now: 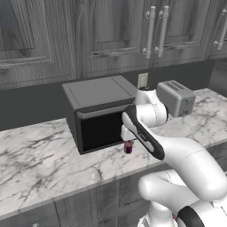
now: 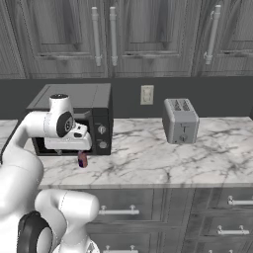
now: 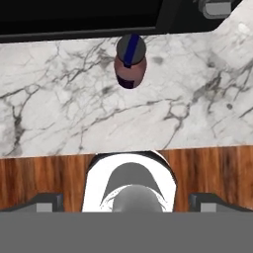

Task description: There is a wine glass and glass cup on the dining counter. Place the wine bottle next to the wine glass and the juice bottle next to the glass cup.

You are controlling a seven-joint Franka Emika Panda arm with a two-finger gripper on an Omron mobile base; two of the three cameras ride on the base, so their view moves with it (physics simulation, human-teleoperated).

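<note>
Here, your inventory runs as follows: one juice bottle [image 1: 128, 147], small and purple, standing upright on the marble counter [image 1: 40, 164] just in front of the black microwave [image 1: 99, 113], close to its lower right corner in the left base view. From the right base view you find the same bottle [image 2: 82, 159] just below the robot's hand, by the microwave's [image 2: 74, 118] control panel. One gripper [image 3: 126, 202], poised above the counter with its camera looking straight down; its two dark fingertips [image 3: 47, 201] stand at the far left and right of the hand view, spread as wide as they go, with nothing between them. In that view you see the bottle [image 3: 130, 62] from above, apart from the fingers, near the microwave's dark front. One silver toaster [image 2: 180, 120], well to the right on the same counter, to the right of a wall socket [image 2: 147, 94].
</note>
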